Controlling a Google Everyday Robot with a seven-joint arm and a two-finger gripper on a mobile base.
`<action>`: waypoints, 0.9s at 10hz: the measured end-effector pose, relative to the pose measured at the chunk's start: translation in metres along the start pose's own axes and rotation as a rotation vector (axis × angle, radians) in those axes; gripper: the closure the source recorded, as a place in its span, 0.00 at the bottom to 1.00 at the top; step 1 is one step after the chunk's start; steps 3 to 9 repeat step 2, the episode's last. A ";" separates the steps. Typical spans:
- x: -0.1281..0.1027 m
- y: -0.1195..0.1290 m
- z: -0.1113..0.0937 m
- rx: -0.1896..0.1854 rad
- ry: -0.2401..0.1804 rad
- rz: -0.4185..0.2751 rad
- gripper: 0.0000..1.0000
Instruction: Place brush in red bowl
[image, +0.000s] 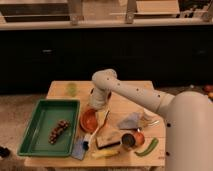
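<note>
The red bowl (89, 120) sits on the wooden table just right of the green tray. The brush (102, 125) is a slim pale stick lying slanted along the bowl's right side, its upper end near the gripper and its lower end toward the table's front. My gripper (98, 104) hangs down from the white arm, just above the far rim of the bowl and close to the brush's upper end. I cannot tell whether it touches the brush.
A green tray (35, 131) holds dark grapes (59, 131). A green cup (72, 89) stands at the back left. In front lie a blue item (80, 149), a tan block with a black top (107, 142), a yellow piece (105, 153), a dark round cup, a green pepper (147, 147) and a grey cloth (131, 121).
</note>
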 end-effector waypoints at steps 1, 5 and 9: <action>0.001 -0.001 -0.002 0.017 -0.006 0.002 0.20; 0.003 -0.002 -0.007 0.040 -0.014 0.009 0.20; 0.003 -0.002 -0.007 0.040 -0.014 0.009 0.20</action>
